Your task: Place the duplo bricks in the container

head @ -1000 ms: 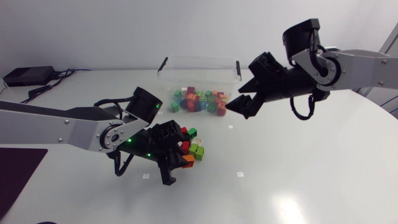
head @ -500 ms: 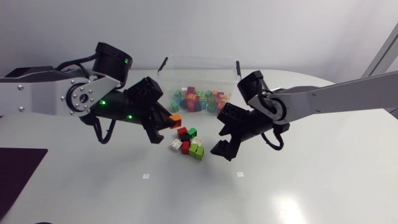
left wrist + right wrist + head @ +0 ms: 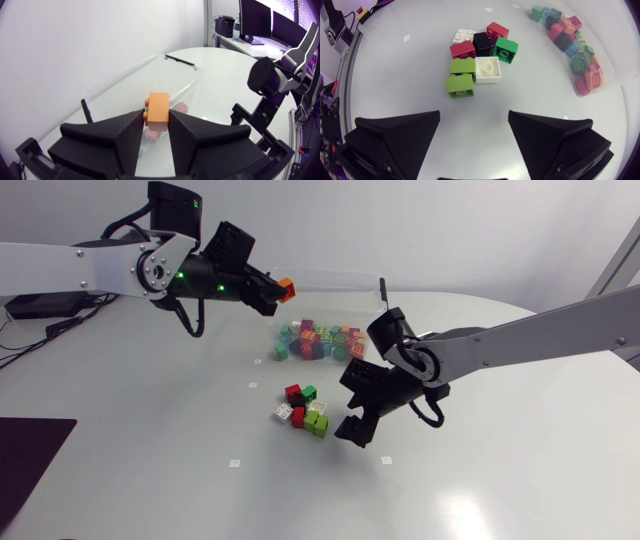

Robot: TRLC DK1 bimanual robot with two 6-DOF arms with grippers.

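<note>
Toward the middle of the white table (image 3: 150, 480), the right gripper (image 3: 348, 418) hangs low with its two black fingers spread wide and nothing between them. In the right wrist view the right gripper (image 3: 474, 117) faces a small heap of loose bricks (image 3: 477, 57) on the table just ahead of it, not touching them. The heap (image 3: 303, 409) holds two lime bricks, a white brick lying hollow side up, a flatter white one, two red ones, a black one and a green one, all packed close together.

Farther back, near the far edge of the table, stands the clear plastic container (image 3: 330, 300) with black clips on its ends. Many bricks (image 3: 320, 342) in green, red, orange, blue and purple already lie on its floor.

The left gripper (image 3: 275, 290) is raised in the air just by the container's left end. Its fingers pinch an orange brick (image 3: 159, 107) from both sides, studs turned sideways, with the container (image 3: 165, 75) lying beyond and below it.
</note>
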